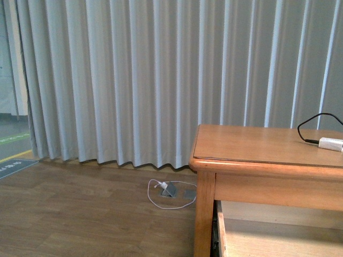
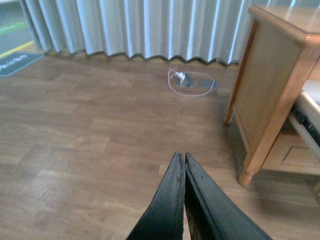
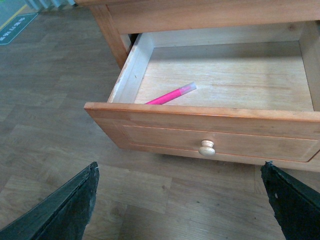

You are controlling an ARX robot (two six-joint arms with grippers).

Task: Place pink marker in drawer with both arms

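pink marker (image 3: 171, 94) in drawer (image 3: 220, 122), axis diagonal, cap toward back | left claw (image 2: 183, 156) pressed together | right claw (image 3: 180, 166) spread

Place: plain room, office-like
Backdrop: grey pleated curtain (image 1: 134, 80)
Floor: wood-look planks (image 1: 80, 214), floor socket (image 1: 174, 191)
Furniture: wooden table (image 1: 257, 145)

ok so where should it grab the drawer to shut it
Best take the round knob at the middle of the drawer front, coming straight at it from the front with the open right gripper. It is the only part that sticks out of the front panel; the drawer stands open with the pink marker inside.
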